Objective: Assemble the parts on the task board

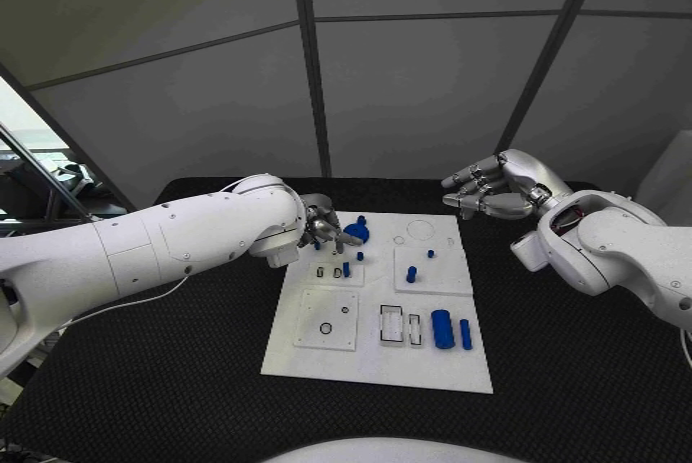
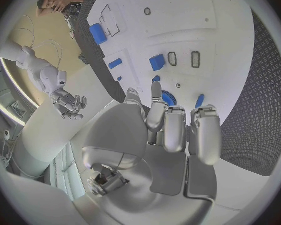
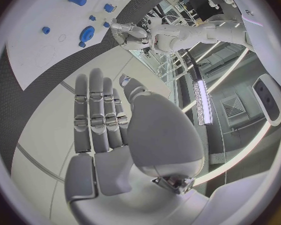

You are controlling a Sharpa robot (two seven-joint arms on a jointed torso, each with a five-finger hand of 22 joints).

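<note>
Left robot hand point(image 1: 326, 229) open above blue gear point(image 1: 356, 232)

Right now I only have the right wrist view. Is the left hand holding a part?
Observer: No. The left hand holds nothing; its fingers reach over the gear.
Operator: Touching it?
Observer: No. In the head view the hand sits just left of the gear, at the far end of the board.
Operator: Where's my right hand against the board?
Observer: The right hand hovers by the board's far right corner, fingers apart.
</note>
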